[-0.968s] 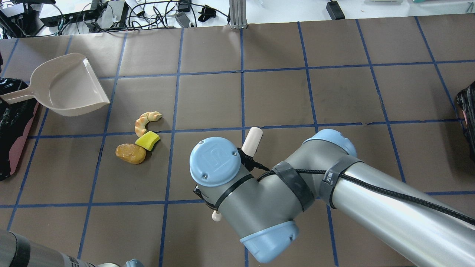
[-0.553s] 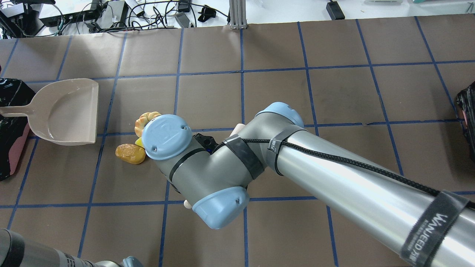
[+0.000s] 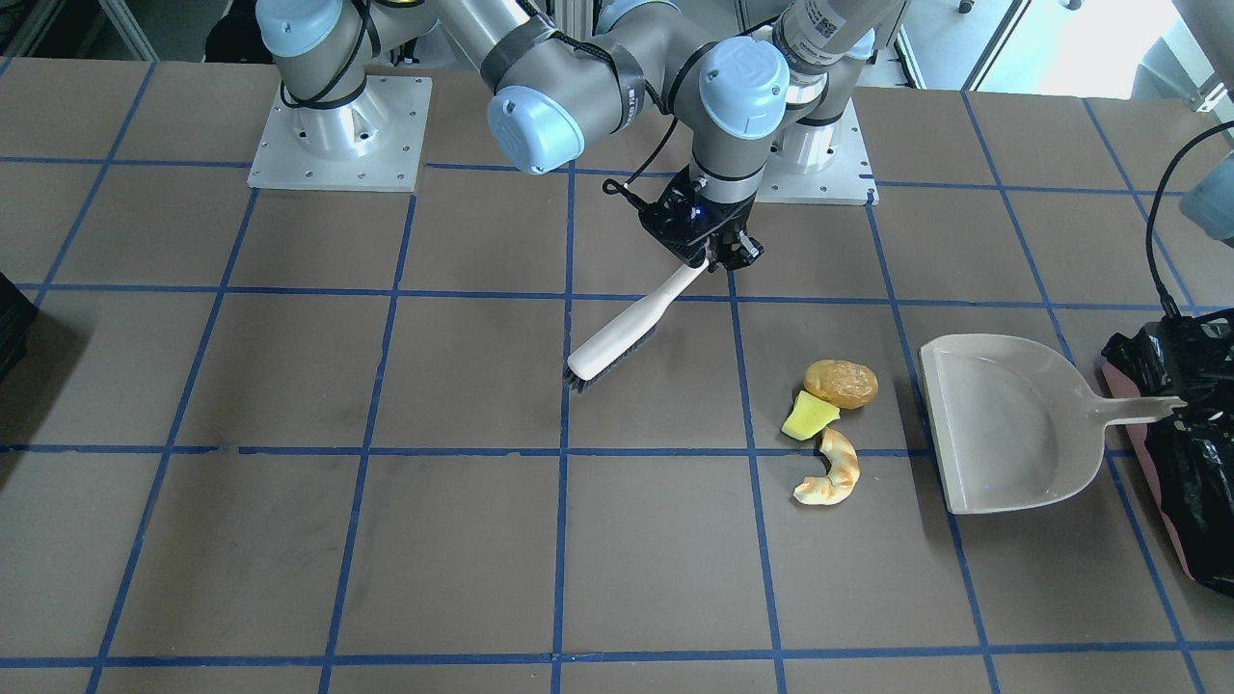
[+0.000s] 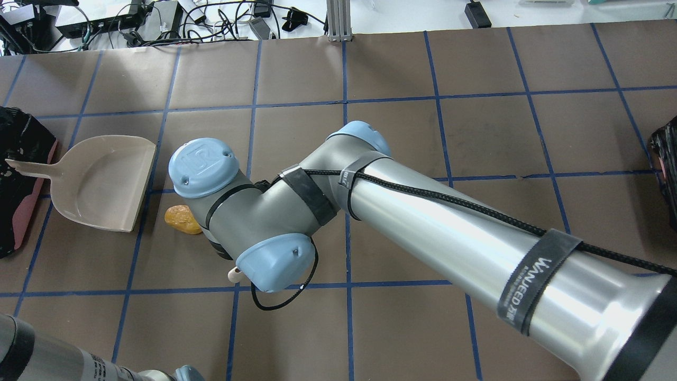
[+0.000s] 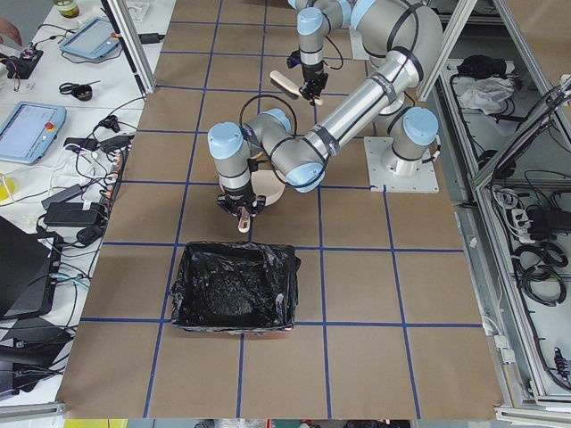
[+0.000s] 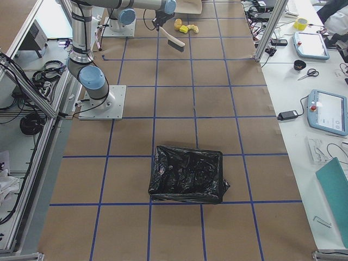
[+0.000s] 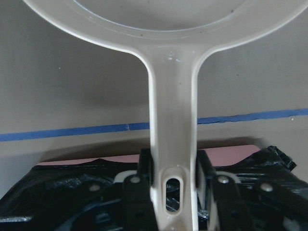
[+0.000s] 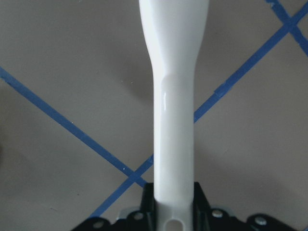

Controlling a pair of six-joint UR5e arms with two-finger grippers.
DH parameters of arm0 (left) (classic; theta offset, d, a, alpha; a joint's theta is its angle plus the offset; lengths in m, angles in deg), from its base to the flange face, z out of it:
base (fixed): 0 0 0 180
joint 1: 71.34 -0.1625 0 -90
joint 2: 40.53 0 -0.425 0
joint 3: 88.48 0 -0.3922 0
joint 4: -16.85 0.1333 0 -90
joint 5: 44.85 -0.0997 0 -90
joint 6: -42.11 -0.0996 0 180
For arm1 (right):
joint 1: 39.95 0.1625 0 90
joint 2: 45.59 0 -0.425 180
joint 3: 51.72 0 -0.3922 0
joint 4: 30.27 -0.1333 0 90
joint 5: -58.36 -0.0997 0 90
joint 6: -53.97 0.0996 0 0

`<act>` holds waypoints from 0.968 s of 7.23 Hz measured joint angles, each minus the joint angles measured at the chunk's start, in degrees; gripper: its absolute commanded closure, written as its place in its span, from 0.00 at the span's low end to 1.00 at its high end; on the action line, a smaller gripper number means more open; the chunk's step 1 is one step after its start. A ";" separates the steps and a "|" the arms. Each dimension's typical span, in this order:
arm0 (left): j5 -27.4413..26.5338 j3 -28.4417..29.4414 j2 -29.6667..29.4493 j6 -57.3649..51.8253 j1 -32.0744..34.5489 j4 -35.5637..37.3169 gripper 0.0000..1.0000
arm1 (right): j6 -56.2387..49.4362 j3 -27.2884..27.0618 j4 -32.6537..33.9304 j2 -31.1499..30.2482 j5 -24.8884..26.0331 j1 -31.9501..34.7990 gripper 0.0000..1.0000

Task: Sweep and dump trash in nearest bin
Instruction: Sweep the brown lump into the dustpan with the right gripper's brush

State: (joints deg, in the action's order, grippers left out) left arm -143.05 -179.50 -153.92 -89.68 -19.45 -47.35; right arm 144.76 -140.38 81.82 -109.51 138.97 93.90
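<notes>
The potato-like piece (image 3: pixel 842 383), yellow-green wedge (image 3: pixel 808 415) and croissant piece (image 3: pixel 831 469) lie together on the brown table. My right gripper (image 3: pixel 711 255) is shut on the white brush (image 3: pixel 617 333), whose bristles hang above the table about one grid square from the trash, on the side away from the dustpan. My left gripper (image 7: pixel 173 168) is shut on the handle of the beige dustpan (image 3: pixel 1003 424), whose open lip faces the trash a short gap away. The pink-sided bin (image 3: pixel 1171 520) with its black bag stands just behind the dustpan handle. In the overhead view only the potato (image 4: pixel 180 218) shows beside my right arm.
A second black-lined bin (image 6: pixel 187 174) stands far off at the table's other end, seen also at the overhead view's right edge (image 4: pixel 666 159). Both arm bases (image 3: pixel 337 135) stand at the table's robot side. Cables and boxes (image 4: pixel 121 21) lie beyond the far edge.
My right arm has swung left toward the trash with the brush. The dustpan has moved nearer the trash and turned its lip toward it. The trash has not moved.
</notes>
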 measured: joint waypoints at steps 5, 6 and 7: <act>1.22 -1.00 -2.87 2.93 1.53 1.77 1.00 | 6.95 17.06 0.07 12.87 -0.89 5.13 1.00; 1.23 -1.02 -3.17 3.70 2.10 1.89 1.00 | 7.23 20.34 0.04 15.20 -0.77 5.88 1.00; 1.14 -1.06 -3.34 3.97 2.86 2.04 1.00 | 7.33 22.75 0.02 16.96 -0.68 6.38 1.00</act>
State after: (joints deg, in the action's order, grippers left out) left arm -141.91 -180.56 -157.27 -85.71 -16.59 -45.31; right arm 152.09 -117.62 81.84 -92.56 138.29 100.28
